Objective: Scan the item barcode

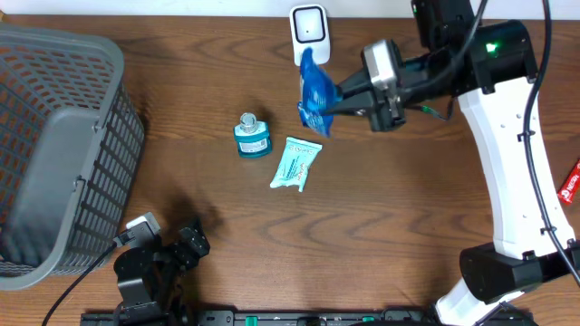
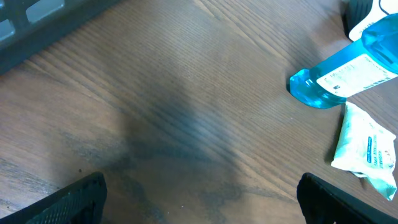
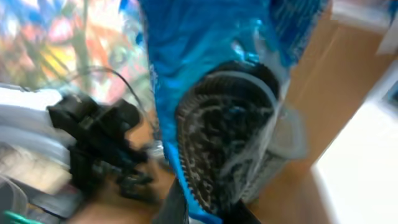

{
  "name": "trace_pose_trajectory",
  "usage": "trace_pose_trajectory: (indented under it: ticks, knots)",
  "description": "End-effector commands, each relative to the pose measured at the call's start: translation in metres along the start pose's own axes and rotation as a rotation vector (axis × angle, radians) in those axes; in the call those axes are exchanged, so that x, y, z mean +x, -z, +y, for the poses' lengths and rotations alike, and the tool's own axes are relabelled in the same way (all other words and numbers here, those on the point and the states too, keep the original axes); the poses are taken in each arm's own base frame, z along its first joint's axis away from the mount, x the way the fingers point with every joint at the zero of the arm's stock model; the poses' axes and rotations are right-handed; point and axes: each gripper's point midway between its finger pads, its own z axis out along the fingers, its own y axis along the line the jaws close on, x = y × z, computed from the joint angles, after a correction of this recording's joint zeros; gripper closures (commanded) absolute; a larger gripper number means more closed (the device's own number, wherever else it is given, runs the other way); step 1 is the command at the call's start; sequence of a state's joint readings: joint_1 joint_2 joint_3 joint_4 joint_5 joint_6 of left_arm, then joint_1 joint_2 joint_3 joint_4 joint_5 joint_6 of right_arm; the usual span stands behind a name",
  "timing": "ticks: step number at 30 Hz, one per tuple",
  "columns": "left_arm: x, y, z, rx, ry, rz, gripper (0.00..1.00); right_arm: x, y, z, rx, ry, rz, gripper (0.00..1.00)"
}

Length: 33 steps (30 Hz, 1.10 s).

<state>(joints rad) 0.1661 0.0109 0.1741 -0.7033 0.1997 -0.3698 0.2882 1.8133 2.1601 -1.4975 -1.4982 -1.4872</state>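
My right gripper (image 1: 340,98) is shut on a blue packet (image 1: 314,91) and holds it above the table, just in front of the white barcode scanner (image 1: 309,32) at the back edge. In the right wrist view the blue packet (image 3: 205,62) fills the middle of the frame, with dark contents behind a clear window, and its lower edge is pinched in my right gripper (image 3: 208,214). My left gripper (image 1: 192,243) hovers over the front left of the table. In the left wrist view the left gripper (image 2: 202,205) is open with only bare wood between its fingers (image 2: 74,199).
A blue bottle (image 1: 252,136) and a white wipes pack (image 1: 296,163) lie mid-table; the bottle (image 2: 348,71) and pack (image 2: 367,149) also show in the left wrist view. A grey mesh basket (image 1: 54,154) stands at the far left. A red item (image 1: 571,181) lies at the right edge.
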Motion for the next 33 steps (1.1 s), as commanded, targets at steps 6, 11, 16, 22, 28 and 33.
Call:
trace_pose_trajectory:
  ticks: [6, 11, 16, 22, 28, 33]
  knots:
    - [0.006, -0.001, 0.002, -0.008, 0.002, 0.02, 0.02, -0.005, -0.009, -0.004, -0.021, 0.068, -0.032, 0.99]
    - [0.006, -0.001, 0.002, -0.008, 0.002, 0.02, 0.02, -0.011, -0.006, -0.004, -0.017, 0.144, -0.071, 0.99]
    - [0.006, -0.001, 0.002, -0.008, 0.002, 0.02, 0.02, -0.011, -0.006, -0.004, -0.018, 0.136, -0.071, 0.99]
    - [0.006, -0.001, 0.002, -0.008, 0.002, 0.02, 0.02, -0.009, -0.004, -0.002, -0.024, -0.225, -0.065, 0.99]
    - [0.006, -0.001, 0.002, -0.008, 0.002, 0.02, 0.02, 0.012, 0.001, -0.005, -0.01, -0.664, -0.035, 0.98]
    - [0.006, -0.001, 0.002, -0.008, 0.002, 0.02, 0.02, 0.066, 0.009, -0.001, 0.006, -1.004, -0.056, 0.98]
